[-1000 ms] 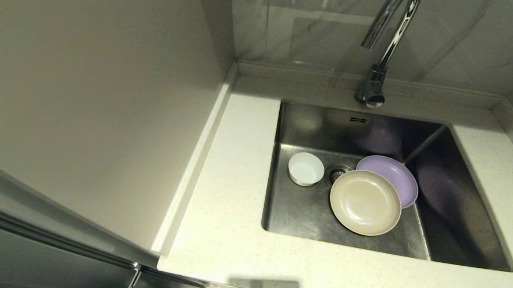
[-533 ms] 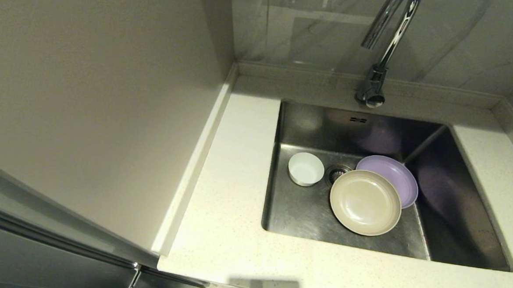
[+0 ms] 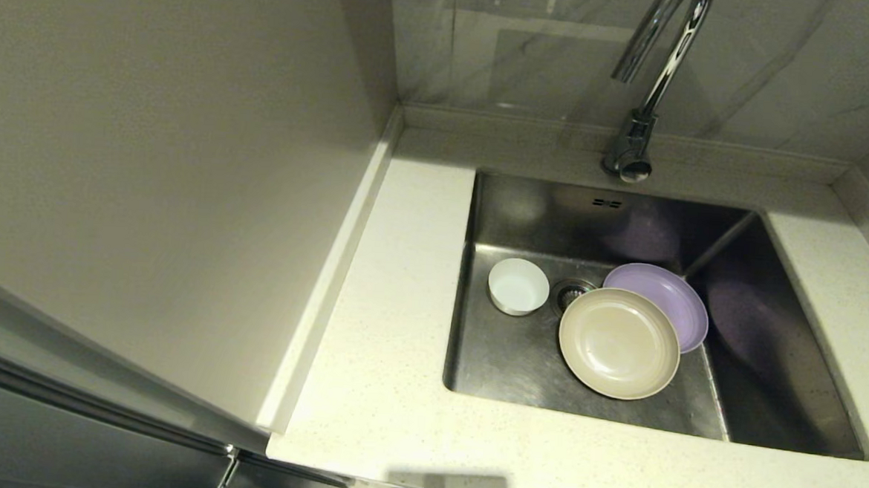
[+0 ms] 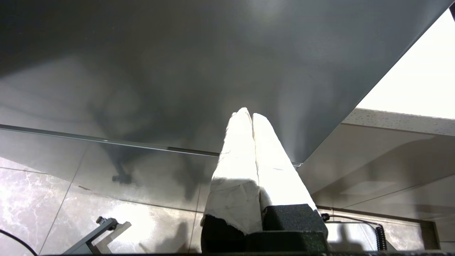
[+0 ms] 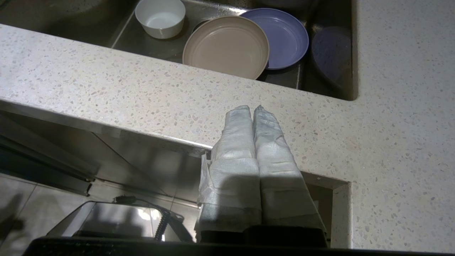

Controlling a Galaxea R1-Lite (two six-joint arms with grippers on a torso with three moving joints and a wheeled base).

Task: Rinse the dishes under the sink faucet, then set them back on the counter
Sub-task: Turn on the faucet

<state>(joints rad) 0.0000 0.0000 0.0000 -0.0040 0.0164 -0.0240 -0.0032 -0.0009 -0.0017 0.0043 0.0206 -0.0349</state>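
Both hands are pressed together, holding nothing: the right hand (image 5: 253,108) hangs at the desk's (image 3: 382,390) near edge, the left hand (image 4: 247,113) low beside a cabinet. In the sink (image 3: 518,360) the cream plate (image 3: 619,344) overlaps the purple plate (image 3: 673,294); the white bowl (image 3: 518,285) sits left of the drain, with the tap (image 3: 638,121) beyond.

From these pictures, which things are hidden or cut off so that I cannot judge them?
- Faucet: head view, the arch's top is cut off by the upper edge.
- Lilac plate: both head and right wrist views, the beige plate overlaps its near side.
- Drain strainer: head view, partly under the beige plate.
- Left gripper and right gripper: absent from the head view; both shut, holding nothing.
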